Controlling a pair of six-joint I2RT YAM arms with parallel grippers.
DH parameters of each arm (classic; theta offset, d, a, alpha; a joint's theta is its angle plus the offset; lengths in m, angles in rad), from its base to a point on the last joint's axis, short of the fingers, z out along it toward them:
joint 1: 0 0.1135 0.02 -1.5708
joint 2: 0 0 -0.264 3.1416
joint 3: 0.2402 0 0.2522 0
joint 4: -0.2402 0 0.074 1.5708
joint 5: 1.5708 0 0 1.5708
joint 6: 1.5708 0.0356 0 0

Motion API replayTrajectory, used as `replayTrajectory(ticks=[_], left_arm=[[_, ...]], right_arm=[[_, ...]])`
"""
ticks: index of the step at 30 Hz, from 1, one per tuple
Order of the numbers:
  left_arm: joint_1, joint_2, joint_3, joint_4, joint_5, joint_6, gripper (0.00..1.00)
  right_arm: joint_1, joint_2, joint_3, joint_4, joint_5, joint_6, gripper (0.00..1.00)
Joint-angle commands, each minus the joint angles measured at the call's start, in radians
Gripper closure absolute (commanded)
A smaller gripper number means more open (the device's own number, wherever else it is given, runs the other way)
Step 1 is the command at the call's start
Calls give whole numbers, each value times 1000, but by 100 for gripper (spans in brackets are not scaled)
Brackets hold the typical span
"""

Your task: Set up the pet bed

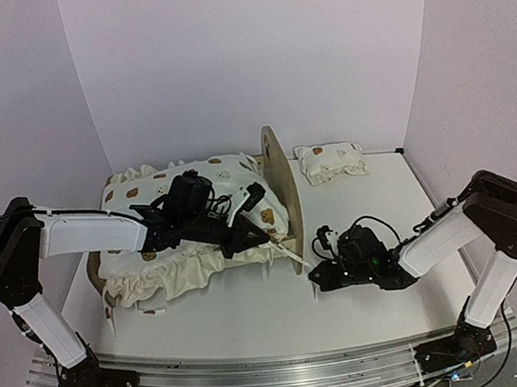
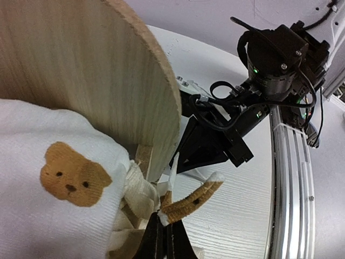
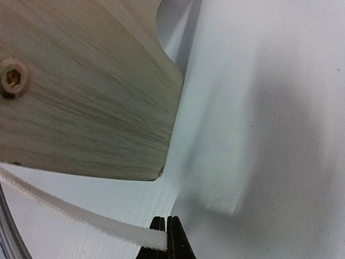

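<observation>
Left arm (image 1: 90,233) and right arm (image 1: 437,240): white link covers, black joints, looped black cables, black jaws.

Light-wood pet bed (image 1: 284,200), rounded headboard (image 1: 276,159) upright, left-centre of table (image 1: 254,320)

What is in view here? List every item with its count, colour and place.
pet bed: one, light wood, left of the table's centre, headboard upright at its right end
bedding: one, cream with brown bears, ruffled, heaped on the bed
pillow: one, cream with brown bears, on the table right of the headboard, near the back
printed tie: one, white and brown, by the headboard's foot
white tie: one, white, running under the headboard's corner
table: one, white, under everything
left tool: one, black, at the headboard's bedding side, shut on the printed tie
right tool: one, black, low on the table outside the headboard, shut on the white tie
</observation>
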Motion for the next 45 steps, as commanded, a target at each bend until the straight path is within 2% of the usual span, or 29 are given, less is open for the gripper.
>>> replayTrajectory(ticks=[1,3,8,14,18,21,25,30,36,45], left_arm=[[142,-40,36,79,10,-243,100],[175,-40,37,92,42,-298,100],[176,-44,15,132,123,-393,99],[176,-29,-9,184,154,-392,84],[176,-5,-6,217,136,-364,81],[176,11,0,203,147,-346,83],[175,8,2,167,138,-328,100],[176,-28,41,129,107,-260,100],[180,-77,157,86,97,-111,100],[185,-131,260,-25,189,10,100]], right_arm=[[0,-21,100,-271,-121,-89,100],[23,-68,118,-281,-150,-126,100],[74,-123,164,-316,-202,-180,100],[104,-113,268,-363,-234,-219,100],[104,-108,298,-366,-232,-242,100],[105,-112,302,-369,-228,-245,100],[104,-131,284,-372,-208,-239,100],[102,-147,234,-395,-164,-208,100],[73,-72,156,-406,-157,-107,100],[13,14,72,-378,-144,12,100]])
